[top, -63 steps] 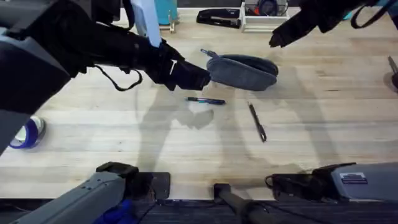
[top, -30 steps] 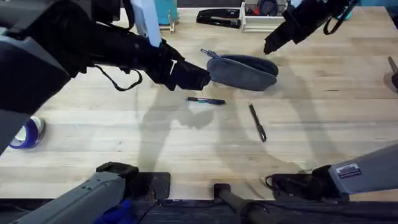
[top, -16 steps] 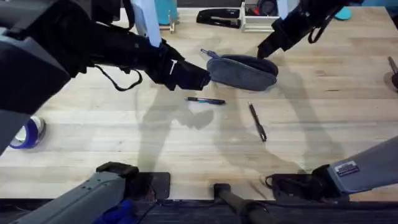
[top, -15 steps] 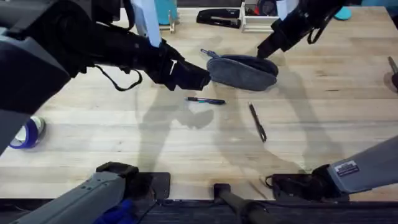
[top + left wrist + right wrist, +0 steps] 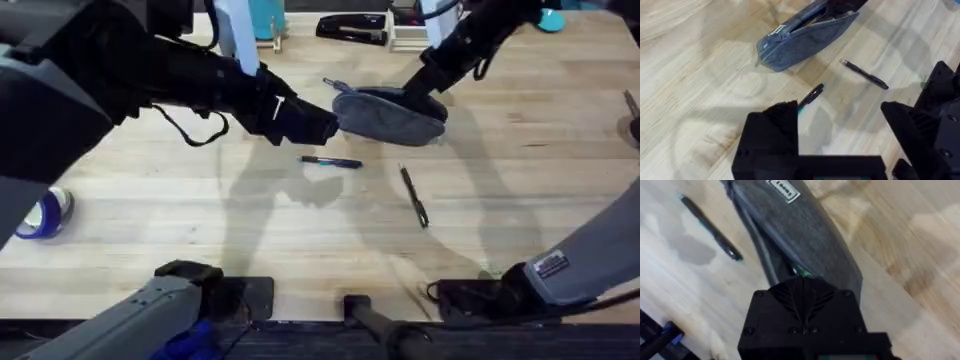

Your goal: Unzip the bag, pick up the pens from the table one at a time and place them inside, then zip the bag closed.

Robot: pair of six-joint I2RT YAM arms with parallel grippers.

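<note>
- The bag (image 5: 390, 116) lies on the table (image 5: 520, 190) toward the far side, its mouth showing as a dark slit along the top; both pens lie on the wood in front of it.
- The blue pen (image 5: 330, 161) is just in front of the bag's left end; the dark pen (image 5: 414, 196) lies further forward and to the right, well apart from the first.
- The left gripper (image 5: 318, 126) hovers well above the table, clear of the bag, fingers spread in the wrist view and holding nothing there.
- The right gripper (image 5: 415, 88) is at the bag's far edge over the zip line; its fingers are shut.
- Step in hand, as I judge it: reaching into the bag's open mouth with the right gripper. Do it well by lowering the fingers through the gap, clear of its edges, so the bag does not slide or lift.
- The right wrist view shows the bag's label (image 5: 782, 189) and the gap in the seam (image 5: 765, 255) close up, which the overhead flattens.
- The overhead alone gives the stapler (image 5: 352, 27) and tape roll (image 5: 42, 214), clear of the work.
</note>
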